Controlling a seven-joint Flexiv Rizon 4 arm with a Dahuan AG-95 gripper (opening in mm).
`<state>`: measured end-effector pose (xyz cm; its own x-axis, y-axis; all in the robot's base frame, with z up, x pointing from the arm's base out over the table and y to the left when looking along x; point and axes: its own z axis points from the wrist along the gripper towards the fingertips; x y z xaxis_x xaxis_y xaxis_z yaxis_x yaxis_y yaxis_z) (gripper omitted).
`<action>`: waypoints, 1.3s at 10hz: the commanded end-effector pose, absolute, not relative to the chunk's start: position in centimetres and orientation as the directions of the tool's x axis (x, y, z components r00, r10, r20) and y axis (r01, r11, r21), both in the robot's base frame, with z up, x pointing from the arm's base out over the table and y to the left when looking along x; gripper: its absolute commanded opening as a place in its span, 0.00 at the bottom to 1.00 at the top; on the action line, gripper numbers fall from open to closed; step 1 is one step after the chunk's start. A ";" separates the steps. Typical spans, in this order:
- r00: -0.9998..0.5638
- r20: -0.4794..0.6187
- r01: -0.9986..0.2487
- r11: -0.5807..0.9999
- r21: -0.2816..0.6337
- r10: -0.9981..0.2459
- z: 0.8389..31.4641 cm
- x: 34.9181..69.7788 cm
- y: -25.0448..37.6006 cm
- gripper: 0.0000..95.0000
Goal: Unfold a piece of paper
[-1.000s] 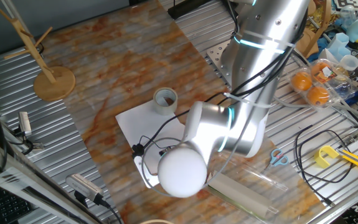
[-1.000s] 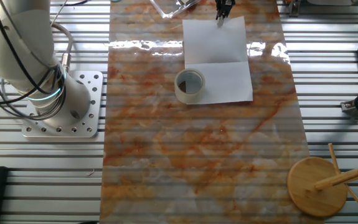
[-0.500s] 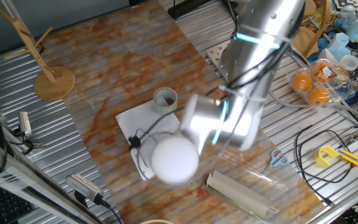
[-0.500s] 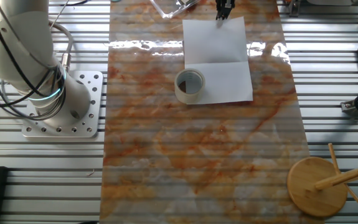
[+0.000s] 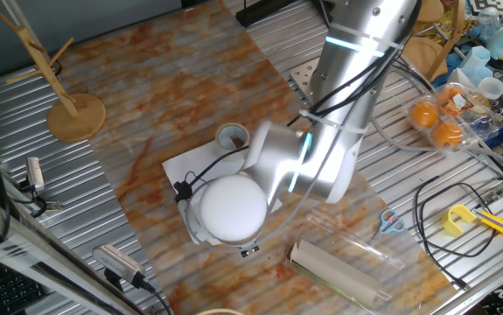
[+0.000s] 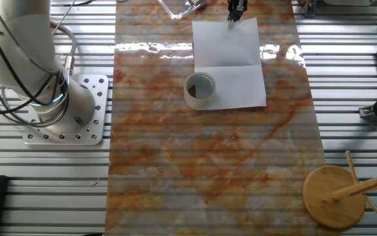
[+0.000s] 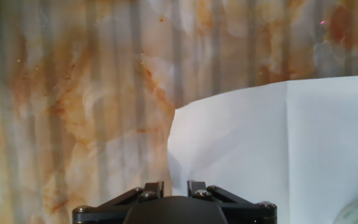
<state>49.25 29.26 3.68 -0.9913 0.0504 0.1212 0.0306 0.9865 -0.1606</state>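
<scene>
My hand (image 6: pixel 236 9) sat at the far edge of the piece of paper (image 6: pixel 229 62), fingers so close together I couldn't tell if they were pinching it. The sheet lay opened on the surface (image 6: pixel 208 151), crease running crosswise, a tape roll (image 6: pixel 200 90) pinning its near-left corner, everything stretching away from the hand.

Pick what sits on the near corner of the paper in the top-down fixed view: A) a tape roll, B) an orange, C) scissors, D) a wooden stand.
A: the tape roll rests on a corner of the paper, overlapping its edge, while the other items lie off the sheet.
</scene>
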 end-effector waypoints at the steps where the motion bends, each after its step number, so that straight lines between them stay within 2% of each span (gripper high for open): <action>1: -0.991 0.121 0.030 0.987 -0.161 0.050 3.8 49.1 29.1 0.20; 2: -0.992 0.118 0.033 0.987 -0.160 0.052 3.8 49.1 29.1 0.00; 10: -0.992 0.116 0.048 0.994 -0.095 0.059 3.8 49.1 29.1 0.00; 11: -0.992 0.111 0.045 0.995 -0.089 0.055 3.8 49.1 29.1 0.20; 13: -0.993 0.111 0.038 0.996 -0.076 0.046 3.8 49.1 29.1 0.20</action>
<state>48.95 29.02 3.87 -0.9928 0.0459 0.1106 0.0379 0.9966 -0.0732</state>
